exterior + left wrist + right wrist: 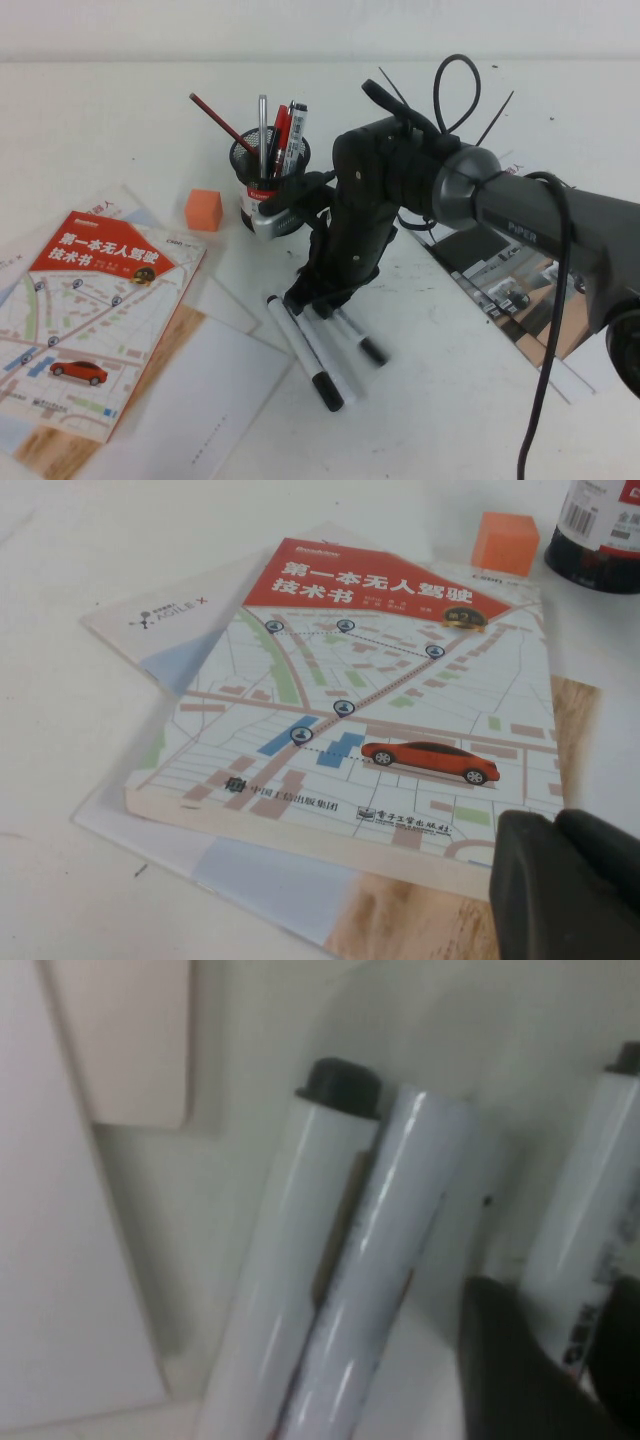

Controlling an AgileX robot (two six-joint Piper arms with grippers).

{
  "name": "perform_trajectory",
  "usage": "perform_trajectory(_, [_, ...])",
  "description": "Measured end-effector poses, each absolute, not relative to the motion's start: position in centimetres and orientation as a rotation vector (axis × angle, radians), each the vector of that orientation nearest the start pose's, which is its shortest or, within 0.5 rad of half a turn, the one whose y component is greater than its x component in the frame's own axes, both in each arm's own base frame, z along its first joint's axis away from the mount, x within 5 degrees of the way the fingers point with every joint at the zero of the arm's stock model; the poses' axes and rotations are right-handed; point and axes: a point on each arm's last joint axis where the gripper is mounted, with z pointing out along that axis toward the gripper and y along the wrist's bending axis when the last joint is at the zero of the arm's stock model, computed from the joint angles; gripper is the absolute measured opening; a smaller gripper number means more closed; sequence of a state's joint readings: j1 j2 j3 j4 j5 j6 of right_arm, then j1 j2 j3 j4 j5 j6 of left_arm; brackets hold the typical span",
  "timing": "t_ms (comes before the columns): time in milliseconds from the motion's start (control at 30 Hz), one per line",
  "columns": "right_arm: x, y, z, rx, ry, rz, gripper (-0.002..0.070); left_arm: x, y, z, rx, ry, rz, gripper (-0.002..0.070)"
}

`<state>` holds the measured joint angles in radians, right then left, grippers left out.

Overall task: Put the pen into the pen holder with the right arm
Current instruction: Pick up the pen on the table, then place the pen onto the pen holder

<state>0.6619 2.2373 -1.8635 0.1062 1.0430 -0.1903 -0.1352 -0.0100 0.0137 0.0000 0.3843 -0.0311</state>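
Pen (358, 340) on table under right claw (308, 300); left claw (565, 885) in front of book (380, 710).

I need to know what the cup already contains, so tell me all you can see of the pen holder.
The pen holder is a small black wire-mesh cup standing upright on the table, behind the right gripper. A white label with a red band wraps its lower part. Several pens and a red pencil stick out of it. The orange block sits apart on its left.
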Motion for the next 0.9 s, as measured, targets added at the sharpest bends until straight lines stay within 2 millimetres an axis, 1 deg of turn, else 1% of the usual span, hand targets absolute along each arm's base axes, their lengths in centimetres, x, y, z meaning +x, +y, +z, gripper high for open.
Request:
perform_trajectory(67, [37.1,29.7,18.5,-1.107,2.697,0.229,0.0109,5.2,-0.7,17.5,0.097,1.871,-0.115,-0.0001])
perform_trajectory(133, [37.4,29.6,18.7,-1.057,2.704,0.244,0.0117,5.2,-0.7,17.5,0.097,1.871,-0.115,-0.0001])
perform_trajectory(233, [37.8,29.8,19.7,-1.007,2.670,0.292,0.0117,5.2,-0.7,17.5,0.097,1.871,-0.115,-0.0001])
perform_trajectory(300, [37.7,30.0,21.1,-0.998,2.622,0.380,0.0116,5.2,-0.7,17.5,0.097,1.871,-0.115,-0.0001])
perform_trajectory(400, [37.2,30.2,24.3,-1.008,2.507,0.501,0.0116,5.2,-0.7,17.5,0.097,1.871,-0.115,-0.0001])
perform_trajectory(500, [36.9,30.0,27.4,-0.941,2.333,0.520,0.0116,5.2,-0.7,17.5,0.097,1.871,-0.115,-0.0001])
perform_trajectory(600, [36.8,29.9,29.2,-0.801,2.169,0.523,0.0116,5.2,-0.7,17.5,0.097,1.871,-0.115,-0.0001])
perform_trajectory(700, [36.7,29.9,29.3,-0.656,2.074,0.517,0.0116,5.2,-0.7,17.5,0.097,1.871,-0.115,-0.0001])
perform_trajectory(800, [37.4,29.5,28.8,-0.503,1.987,0.526,0.0116,5.2,-0.7,17.5,0.097,1.871,-0.115,-0.0001])
perform_trajectory(833, [37.7,29.3,28.7,-0.486,1.945,0.522,0.0116,5.2,-0.7,17.5,0.097,1.871,-0.115,-0.0001])
perform_trajectory(900, [38.5,29.1,29.1,-0.426,1.821,0.598,0.0116,5.2,-0.7,17.5,0.097,1.871,-0.115,-0.0001])
